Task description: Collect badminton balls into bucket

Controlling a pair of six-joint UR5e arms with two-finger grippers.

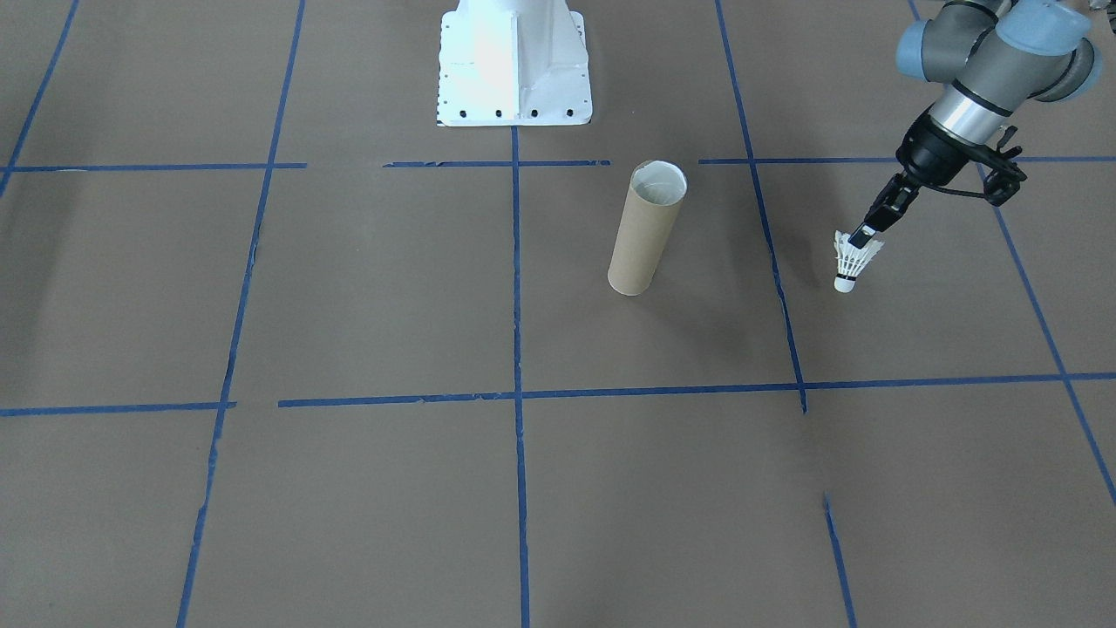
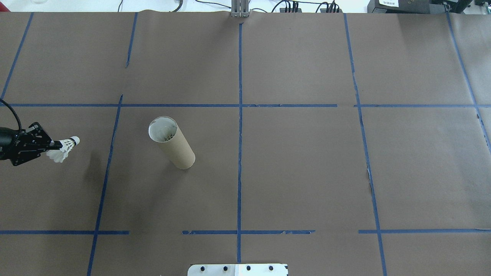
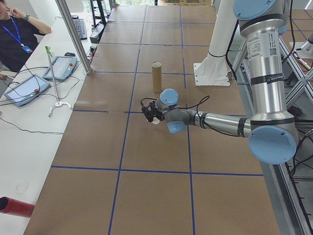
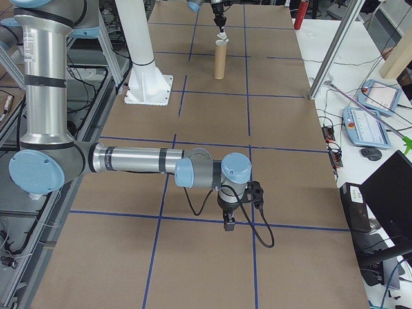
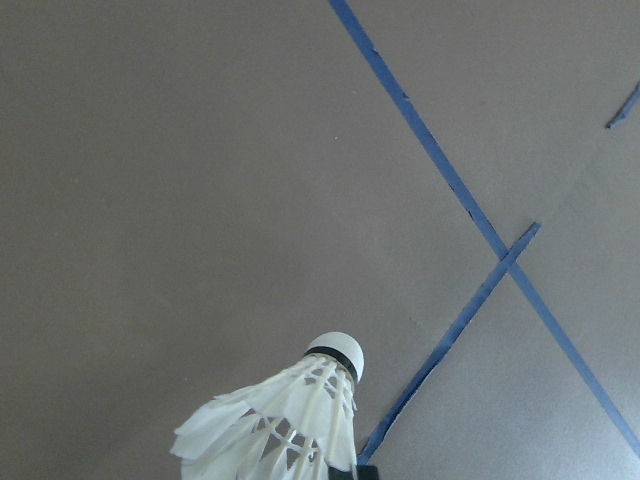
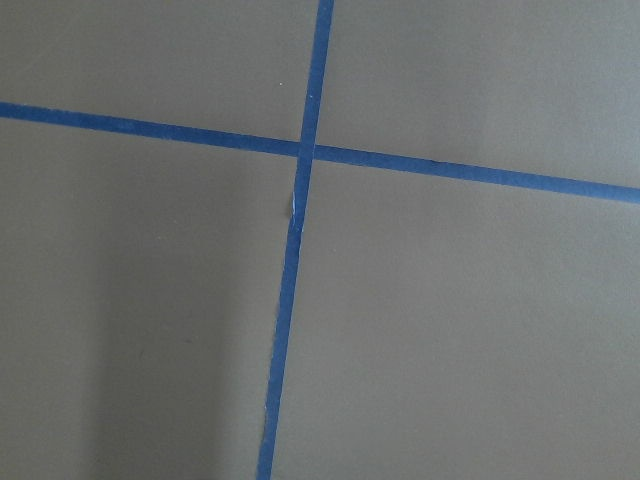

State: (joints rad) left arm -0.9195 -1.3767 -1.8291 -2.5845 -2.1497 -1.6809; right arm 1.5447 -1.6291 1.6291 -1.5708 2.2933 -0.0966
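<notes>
Shuttlecock (image 1: 850,262): white feathers fanning into a cone, ribbed quills, rounded white cork tip with a thin dark band above it; in the front view the tip points down.
Tube (image 1: 645,228): tall narrow brown cardboard cylinder, smooth matte wall, white inside; stands upright on the table with its open mouth up. Something pale and feathery shows at the bottom in the overhead view.
Table (image 2: 307,172): flat brown paper cover, dull surface, crossed by strips of blue tape (image 2: 239,115) in a grid, some frayed at the edges.
Left gripper (image 1: 863,235): black, slim fingers closed together on the feather skirt of the shuttlecock, carrying it above the table; its shadow falls on the paper beneath.
Shuttlecock relative to tube: well apart, on the robot's left side of it, a tape line between them.
Right gripper (image 4: 228,224): black, pointing down over a tape crossing near the robot's right end of the table; seen only from the side, so whether it is parted or closed cannot be told.
</notes>
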